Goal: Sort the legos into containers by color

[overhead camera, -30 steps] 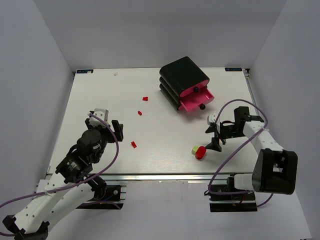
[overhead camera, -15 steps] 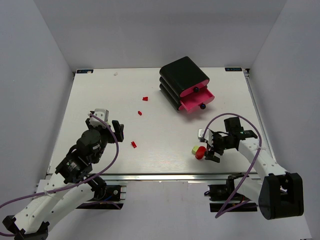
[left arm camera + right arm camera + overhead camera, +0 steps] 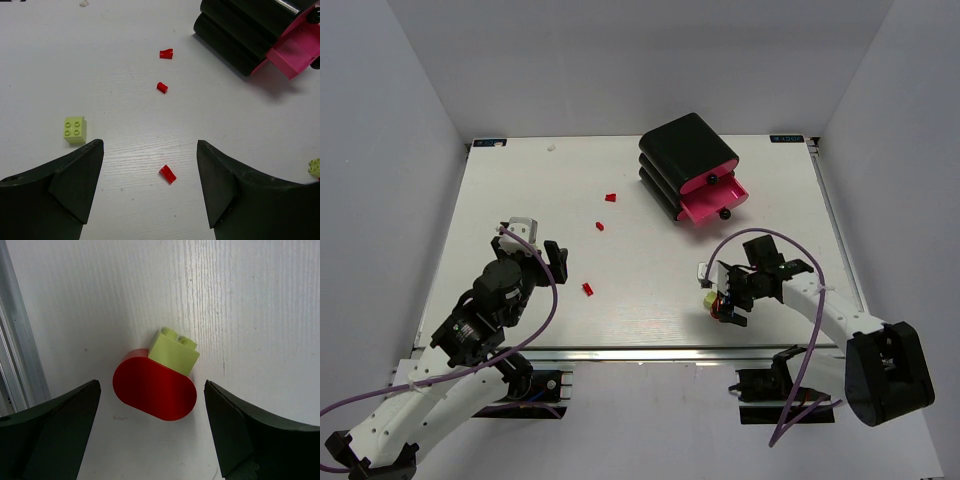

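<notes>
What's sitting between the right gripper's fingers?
Right wrist view: a red rounded brick with a yellow-green brick touching it, both on the table. The right gripper is open, its fingers clear of both.

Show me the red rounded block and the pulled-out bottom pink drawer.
red rounded block (image 3: 155, 391): right wrist view, its flat top face.
bottom pink drawer (image 3: 699, 210): top external view, bare pink inside.
</notes>
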Controlling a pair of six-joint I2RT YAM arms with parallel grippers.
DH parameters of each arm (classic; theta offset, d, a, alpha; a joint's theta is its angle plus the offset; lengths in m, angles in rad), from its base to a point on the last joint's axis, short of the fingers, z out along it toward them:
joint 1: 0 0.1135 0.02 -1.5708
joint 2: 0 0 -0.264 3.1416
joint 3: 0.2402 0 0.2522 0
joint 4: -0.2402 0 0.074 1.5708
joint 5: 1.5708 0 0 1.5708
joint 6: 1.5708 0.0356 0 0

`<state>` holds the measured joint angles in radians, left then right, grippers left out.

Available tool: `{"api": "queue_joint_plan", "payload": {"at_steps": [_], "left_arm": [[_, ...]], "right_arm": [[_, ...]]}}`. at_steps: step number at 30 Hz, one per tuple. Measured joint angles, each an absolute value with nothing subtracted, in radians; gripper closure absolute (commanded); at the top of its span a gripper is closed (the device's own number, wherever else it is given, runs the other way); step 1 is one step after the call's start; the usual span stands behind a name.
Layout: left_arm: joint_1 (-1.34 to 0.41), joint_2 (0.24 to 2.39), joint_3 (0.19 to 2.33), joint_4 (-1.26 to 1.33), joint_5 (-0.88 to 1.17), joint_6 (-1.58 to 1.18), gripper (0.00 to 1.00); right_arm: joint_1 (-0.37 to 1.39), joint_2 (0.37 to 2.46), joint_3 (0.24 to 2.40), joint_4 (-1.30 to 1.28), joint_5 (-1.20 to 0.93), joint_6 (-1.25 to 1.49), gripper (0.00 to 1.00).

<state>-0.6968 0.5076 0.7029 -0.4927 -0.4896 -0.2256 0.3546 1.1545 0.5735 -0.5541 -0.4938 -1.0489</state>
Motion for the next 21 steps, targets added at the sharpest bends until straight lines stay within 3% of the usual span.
{"api": "queue_joint_plan", "payload": {"at_steps": [5,11,14,17,21], "left_arm": [[-0.696,0.508,0.703,-0.493,-0.490,-0.226,0.15],[-0.697,0.508,0.703,-0.493,-0.489,-0.226,0.15],[-0.697,0.508,0.703,-0.493,-0.489,-0.226,0.15],[-0.696,0.508,0.702,-0.487,-0.464,-0.219,0.15],[-0.696,0.535,0.693,-0.426,-0.309,-0.200,0.17]], "right_arm": [[0.384,1.182,0.560,-0.504,-0.470,-1.025,0.12],[0.411,1.217,0.543,-0.457,-0.432,-1.002,0.24],[0.417,1.233,0.541,-0.440,-0.421,-0.995,0.41],[0.419,1.233,0.541,-0.435,-0.419,-0.991,0.67],[0.420,1.232,0.542,-0.445,-0.423,-1.005,0.80]]}}
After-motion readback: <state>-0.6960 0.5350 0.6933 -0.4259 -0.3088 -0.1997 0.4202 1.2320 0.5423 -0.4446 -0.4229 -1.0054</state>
